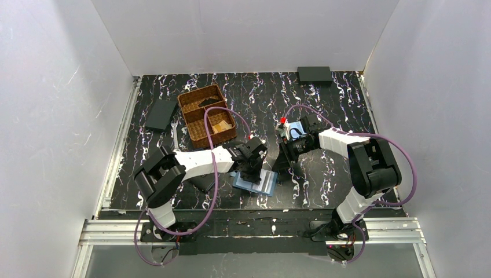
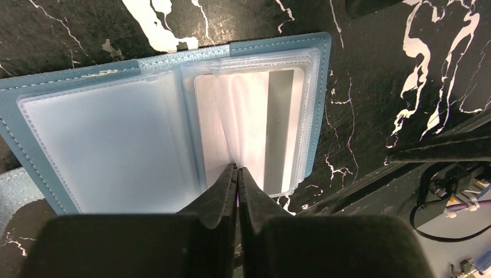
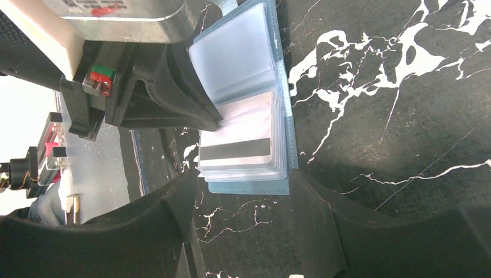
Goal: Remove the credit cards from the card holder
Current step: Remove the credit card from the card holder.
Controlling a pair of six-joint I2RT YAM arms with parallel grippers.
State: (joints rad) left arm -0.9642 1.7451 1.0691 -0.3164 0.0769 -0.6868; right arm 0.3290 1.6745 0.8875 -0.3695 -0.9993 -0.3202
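Observation:
The steel-blue card holder [image 1: 264, 184] [image 2: 104, 139] [image 3: 249, 186] lies open and flat on the black marbled table near the front edge. In its right-hand clear sleeve sits a whitish credit card [image 2: 255, 116] [image 3: 237, 147] with a dark magnetic stripe. My left gripper [image 1: 253, 174] [image 2: 237, 169] points down onto the holder, shut, with its tips pinching the near edge of that card and sleeve. A crease runs up the clear plastic from the tips. My right gripper [image 1: 284, 163] [image 3: 246, 201] is open just right of the holder, its fingers either side of the holder's end without touching it.
A wicker basket [image 1: 206, 114] stands at the back left with a black wallet [image 1: 160, 114] beside it. A black box [image 1: 314, 74] lies at the back wall. A pale blue item [image 1: 296, 127] sits by the right wrist. The table's front rail runs close to the holder.

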